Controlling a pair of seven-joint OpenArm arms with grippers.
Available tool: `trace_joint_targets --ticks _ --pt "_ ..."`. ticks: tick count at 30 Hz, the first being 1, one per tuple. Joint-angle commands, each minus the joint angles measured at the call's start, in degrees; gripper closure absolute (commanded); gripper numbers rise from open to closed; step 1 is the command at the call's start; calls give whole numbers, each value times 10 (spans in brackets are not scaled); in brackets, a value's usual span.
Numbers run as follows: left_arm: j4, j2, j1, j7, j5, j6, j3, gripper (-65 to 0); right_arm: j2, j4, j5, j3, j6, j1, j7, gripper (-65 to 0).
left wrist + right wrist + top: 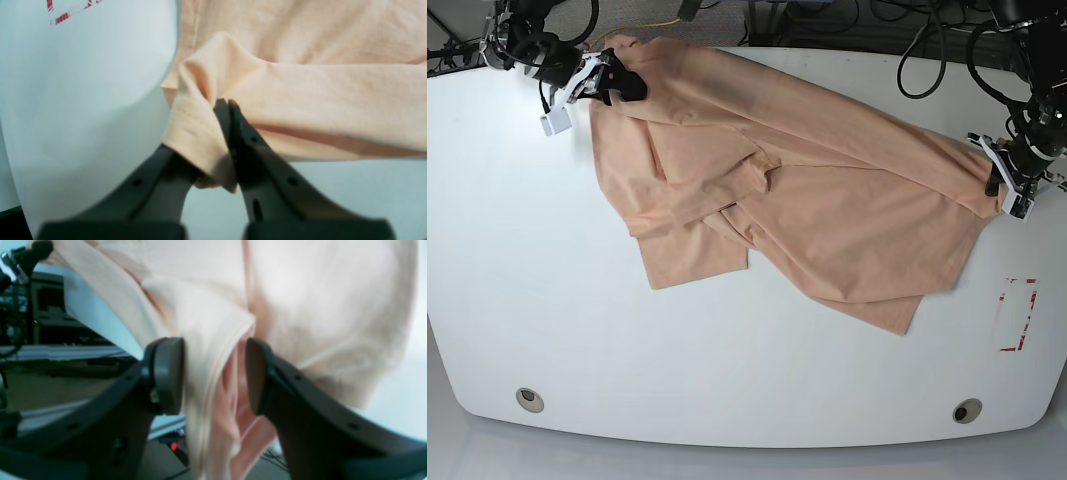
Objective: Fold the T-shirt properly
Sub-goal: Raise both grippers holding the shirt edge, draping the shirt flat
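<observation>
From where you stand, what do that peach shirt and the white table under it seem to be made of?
The T-shirt looks like soft, matte knit cloth, perhaps cotton: it drapes, creases, and shows a stitched hem where the left gripper pinches it. The table looks like a hard, smooth white board with a slight sheen, maybe laminate or painted wood; its core cannot be seen.

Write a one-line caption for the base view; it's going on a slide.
Two arms work on a peach T-shirt over the white table, left hand pinching one edge, right hand at the far corner.
</observation>
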Motion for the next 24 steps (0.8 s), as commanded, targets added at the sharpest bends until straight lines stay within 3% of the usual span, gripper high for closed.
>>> trace_joint_targets --ticks 1,6,10,18,24 --pt "8 -11 -7 -11 -4 1 -3 0 7 -13 15 4 1 5 6 -217" --pt "8 -11 -7 -11 -5 1 -3 0 4 -25 19 3 1 17 6 -78" --pt "8 -11 -7 -11 -5 1 -3 0 4 11 16 3 1 8 5 -11" --pt "11 -9 -8 -11 -6 1 -3 0 -14 127 16 5 1 -55 5 0" --pt "12 27 -31 -11 -2 1 -15 0 -12 156 15 7 1 -107 10 0"
